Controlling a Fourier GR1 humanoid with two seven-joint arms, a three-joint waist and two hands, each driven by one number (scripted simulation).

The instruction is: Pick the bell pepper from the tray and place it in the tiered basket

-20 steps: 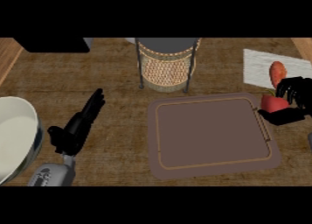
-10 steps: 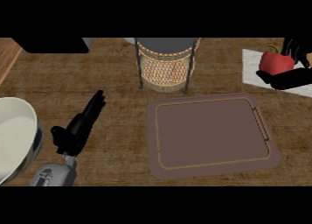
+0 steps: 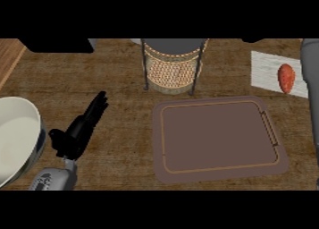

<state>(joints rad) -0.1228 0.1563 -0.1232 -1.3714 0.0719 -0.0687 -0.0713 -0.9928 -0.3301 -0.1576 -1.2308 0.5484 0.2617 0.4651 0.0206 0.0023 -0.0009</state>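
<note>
The brown tray point(image 3: 218, 172) lies right of centre with nothing on it. Behind it stands the tiered basket point(image 3: 170, 69), a wicker cylinder in a dark wire frame with a grey top tier. No bell pepper shows anywhere. My right forearm point(image 3: 315, 103) runs up the right edge, and the picture's top cuts off its hand; only a dark sliver point(image 3: 254, 40) shows there, right of the basket's top. My left hand point(image 3: 79, 129) rests open on the counter to the tray's left, pointing away from me.
A large white bowl point(image 3: 10, 138) fills the left edge. A white napkin point(image 3: 267, 71) at the back right carries an orange-red oblong vegetable point(image 3: 287, 78). A strip of lighter wood point(image 3: 3, 62) borders the counter at the far left.
My right arm has risen from the napkin area toward the back; the hand and the red pepper it held have left the picture at the top. The left hand has not moved.
</note>
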